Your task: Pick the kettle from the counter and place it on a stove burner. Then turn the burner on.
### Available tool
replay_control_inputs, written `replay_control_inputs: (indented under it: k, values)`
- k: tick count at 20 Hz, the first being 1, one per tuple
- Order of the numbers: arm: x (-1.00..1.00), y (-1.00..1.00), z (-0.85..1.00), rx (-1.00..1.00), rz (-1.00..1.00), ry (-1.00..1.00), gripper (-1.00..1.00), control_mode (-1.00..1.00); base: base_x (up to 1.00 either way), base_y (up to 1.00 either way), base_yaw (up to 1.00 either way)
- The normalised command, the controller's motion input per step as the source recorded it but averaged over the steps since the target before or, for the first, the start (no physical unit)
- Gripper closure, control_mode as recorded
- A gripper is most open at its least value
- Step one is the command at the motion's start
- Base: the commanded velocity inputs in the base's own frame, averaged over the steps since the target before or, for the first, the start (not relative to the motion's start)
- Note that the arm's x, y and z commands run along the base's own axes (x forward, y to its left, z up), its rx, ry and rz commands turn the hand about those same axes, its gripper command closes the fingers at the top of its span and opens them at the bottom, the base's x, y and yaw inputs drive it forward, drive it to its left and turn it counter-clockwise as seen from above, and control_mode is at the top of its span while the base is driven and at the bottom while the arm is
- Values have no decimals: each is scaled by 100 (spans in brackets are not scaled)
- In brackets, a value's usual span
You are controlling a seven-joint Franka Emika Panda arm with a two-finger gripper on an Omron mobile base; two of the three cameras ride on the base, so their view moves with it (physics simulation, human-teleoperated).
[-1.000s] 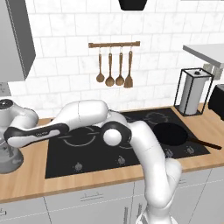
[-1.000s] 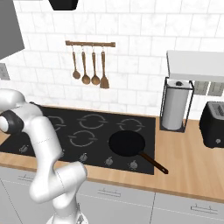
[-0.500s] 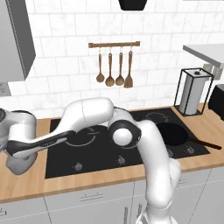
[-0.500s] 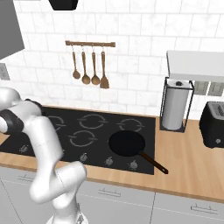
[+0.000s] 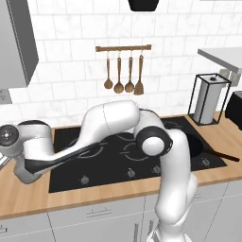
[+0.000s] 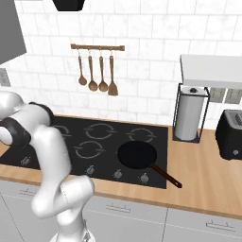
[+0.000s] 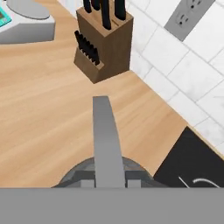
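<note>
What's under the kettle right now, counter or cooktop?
In the hand view the kettle sits over the wooden counter, and the black cooktop begins just beside it. The kettle's base is covered by its own body and handle, so contact with the wood cannot be seen.

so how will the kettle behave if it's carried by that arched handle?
The kettle looks like rigid grey metal, so it shouldn't flex. Its handle is a smooth narrow band, so it could pivot or slip in a pinch grip and let the body swing. The body seems low and wide, so it is probably stable once set on the cooktop.
</note>
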Motion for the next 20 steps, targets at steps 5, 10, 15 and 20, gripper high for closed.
replay_control_inputs:
  k: [5,10,15,20]
  values:
    - [9,-48,23,19,-13,3,100,-100,0,0,0]
    - [3,-49,36,15,-9,17,100,-100,0,0,0]
    - [0,-31,18,6,-5,13,100,-100,0,0,0]
    - [7,-37,0,1,-3,6,100,-100,0,0,0]
